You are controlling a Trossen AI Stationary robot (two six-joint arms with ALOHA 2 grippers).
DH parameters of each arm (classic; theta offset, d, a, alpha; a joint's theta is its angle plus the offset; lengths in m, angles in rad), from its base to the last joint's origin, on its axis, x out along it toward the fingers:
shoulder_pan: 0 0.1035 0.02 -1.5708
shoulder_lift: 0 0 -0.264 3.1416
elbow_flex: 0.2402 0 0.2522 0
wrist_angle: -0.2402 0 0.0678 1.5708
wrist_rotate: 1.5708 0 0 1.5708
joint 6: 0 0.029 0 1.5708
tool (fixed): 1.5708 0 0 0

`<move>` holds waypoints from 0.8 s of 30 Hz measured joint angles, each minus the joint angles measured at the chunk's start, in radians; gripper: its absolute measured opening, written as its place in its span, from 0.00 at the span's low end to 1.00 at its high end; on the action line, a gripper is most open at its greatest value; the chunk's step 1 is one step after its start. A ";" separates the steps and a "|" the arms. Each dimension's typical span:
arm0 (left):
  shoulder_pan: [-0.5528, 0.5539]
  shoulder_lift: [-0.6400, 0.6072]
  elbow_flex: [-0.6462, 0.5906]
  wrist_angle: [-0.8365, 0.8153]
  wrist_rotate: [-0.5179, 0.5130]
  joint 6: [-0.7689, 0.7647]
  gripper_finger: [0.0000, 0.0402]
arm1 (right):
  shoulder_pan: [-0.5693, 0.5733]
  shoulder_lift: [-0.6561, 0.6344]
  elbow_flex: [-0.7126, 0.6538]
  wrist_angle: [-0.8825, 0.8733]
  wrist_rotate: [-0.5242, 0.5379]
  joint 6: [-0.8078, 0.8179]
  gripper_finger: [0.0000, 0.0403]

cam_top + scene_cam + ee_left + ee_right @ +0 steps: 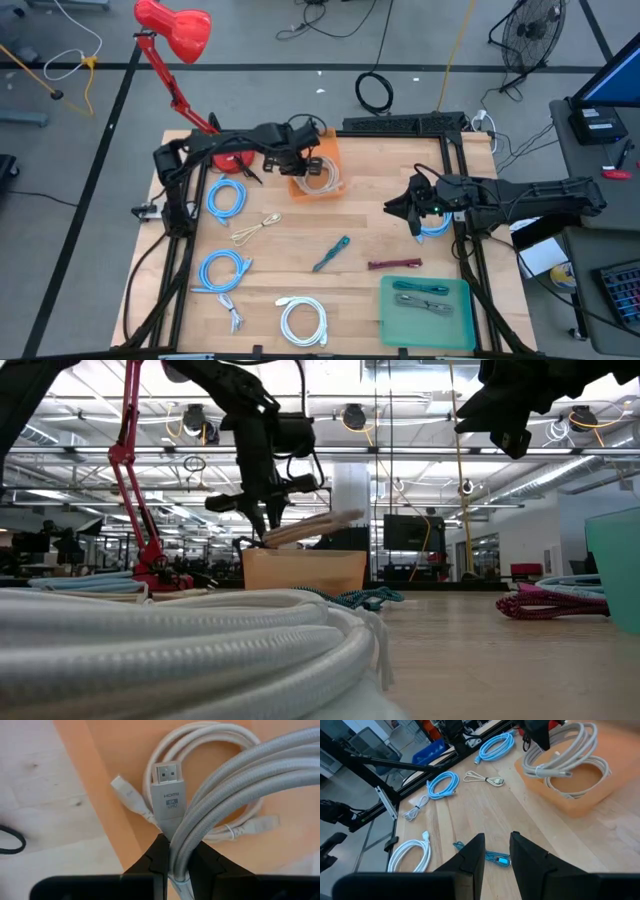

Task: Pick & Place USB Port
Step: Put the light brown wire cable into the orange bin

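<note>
Clamped on the grey HDMI cable (220,805), left gripper (179,865) hovers over orange bin (100,785) — lower before releasing; right gripper (496,851) — slightly apart, empty.

Two dark jointed arms, black wedge-shaped fingers (470,852), green light at right wrist
</note>
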 joint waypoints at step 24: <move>0.206 0.004 0.000 0.162 0.015 0.005 0.11 | 0.000 0.000 0.000 0.003 0.001 0.000 0.21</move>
